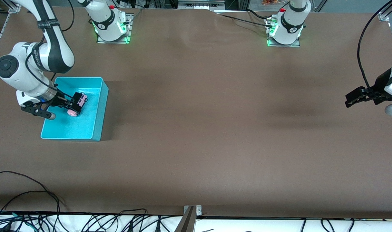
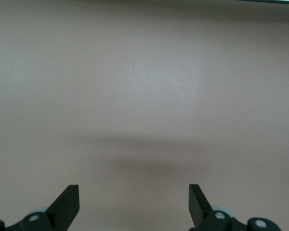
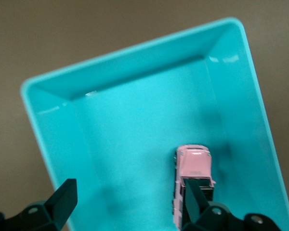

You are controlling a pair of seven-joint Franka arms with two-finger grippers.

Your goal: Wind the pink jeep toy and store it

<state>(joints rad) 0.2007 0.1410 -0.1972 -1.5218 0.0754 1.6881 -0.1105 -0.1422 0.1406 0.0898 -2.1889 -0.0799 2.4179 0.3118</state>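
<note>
The pink jeep toy (image 1: 83,100) lies on the floor of the turquoise bin (image 1: 98,109), near the bin's middle. My right gripper (image 1: 75,105) hangs above the bin, right over the jeep. In the right wrist view the right gripper (image 3: 130,199) is open and holds nothing. The jeep (image 3: 194,166) lies under one fingertip (image 3: 192,197), which covers part of its black roof. The bin's rim (image 3: 135,50) runs around it. My left gripper (image 1: 350,99) waits over bare table at the left arm's end, open and empty (image 2: 134,204).
The bin stands near the right arm's end of the brown table (image 1: 199,129). Cables (image 1: 38,199) lie along the table edge nearest the front camera. The two arm bases (image 1: 111,24) stand at the edge farthest from it.
</note>
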